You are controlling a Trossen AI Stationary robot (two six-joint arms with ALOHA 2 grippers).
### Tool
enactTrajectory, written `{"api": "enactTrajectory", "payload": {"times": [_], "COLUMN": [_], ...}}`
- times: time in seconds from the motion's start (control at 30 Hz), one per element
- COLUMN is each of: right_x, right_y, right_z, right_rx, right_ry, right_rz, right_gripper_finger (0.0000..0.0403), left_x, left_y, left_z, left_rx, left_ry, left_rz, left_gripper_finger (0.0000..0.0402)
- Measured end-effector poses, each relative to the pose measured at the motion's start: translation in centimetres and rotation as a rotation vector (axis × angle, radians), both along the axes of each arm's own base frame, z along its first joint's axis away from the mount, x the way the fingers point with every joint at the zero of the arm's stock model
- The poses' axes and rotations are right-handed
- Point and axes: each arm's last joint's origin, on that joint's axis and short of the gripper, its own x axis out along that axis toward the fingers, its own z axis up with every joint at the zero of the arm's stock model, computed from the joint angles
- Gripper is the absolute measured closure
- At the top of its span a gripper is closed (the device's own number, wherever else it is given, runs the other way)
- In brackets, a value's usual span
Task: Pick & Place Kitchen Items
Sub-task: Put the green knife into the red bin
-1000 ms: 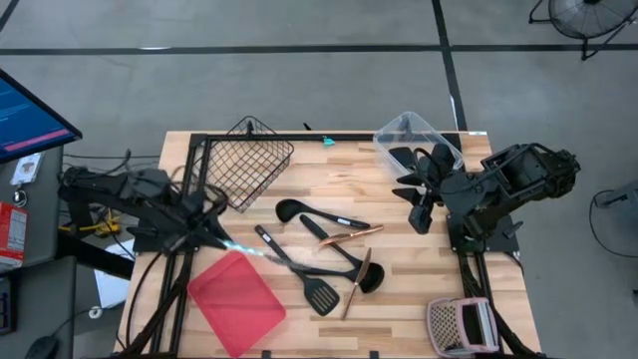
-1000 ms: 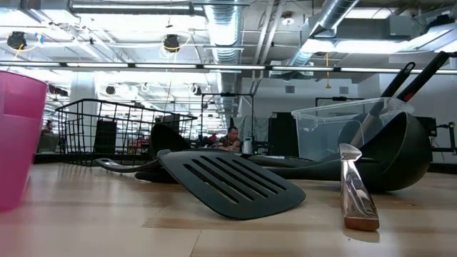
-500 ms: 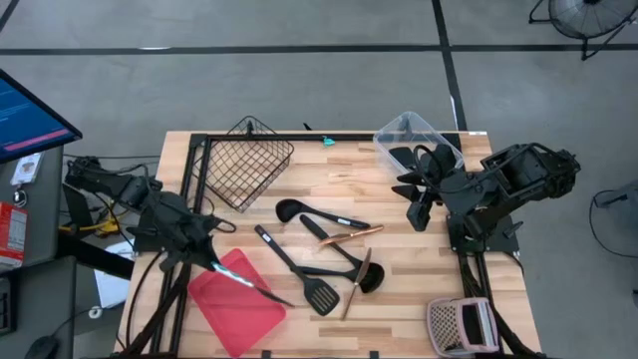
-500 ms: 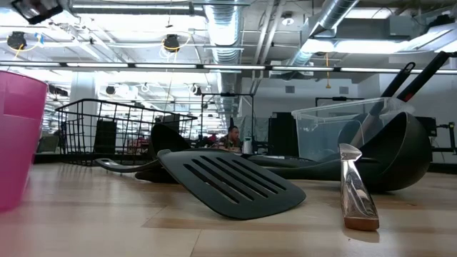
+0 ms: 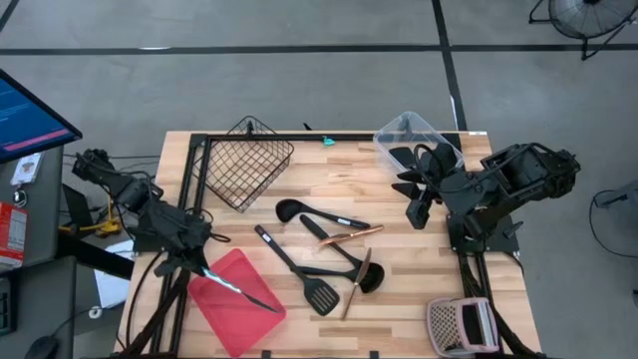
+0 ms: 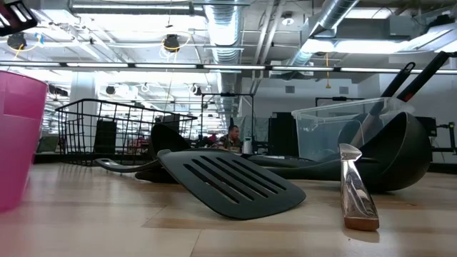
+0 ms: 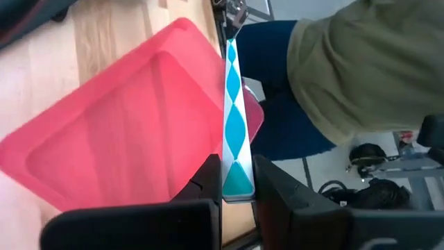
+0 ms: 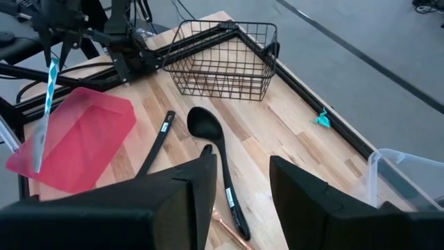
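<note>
**High view: patterned utensil hangs over red tray**

High view shows the pale wooden worktop, then the flat red plastic tray at its front left corner. Scattered black plastic ladles and spatulas lie mid-worktop. The left gripper has its jaws clamped on a slim knife-like utensil with a blue-and-white diamond-patterned handle, held above the tray. The right gripper waits near the clear plastic bin, jaws apart and empty. Risk: held by one end, the long utensil could pivot or slip and land off the tray's edge.
</note>
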Motion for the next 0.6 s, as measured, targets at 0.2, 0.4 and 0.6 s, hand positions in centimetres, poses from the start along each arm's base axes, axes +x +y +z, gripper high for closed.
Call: {"api": "enactTrajectory", "payload": {"times": [0.2, 0.4, 0.6], "right_x": [0.0, 0.0, 0.0], "right_y": [-0.1, -0.1, -0.1], "right_z": [0.0, 0.0, 0.0], "right_rx": [0.0, 0.0, -0.003], "right_ry": [0.0, 0.0, 0.002], "right_rz": [-0.005, -0.005, -0.002], "right_gripper_finger": [0.0272, 0.0272, 0.0272], "left_x": [-0.2, -0.4, -0.4], "left_y": [-0.2, -0.3, -0.7], "left_z": [-0.1, -0.8, -3.7], "left_rx": [0.033, 0.06, 0.105], "left_ry": [0.0, 0.058, 0.164], "left_rz": [0.004, 0.02, 0.021], "left_gripper_finger": [0.037, 0.0367, 0.037]}}
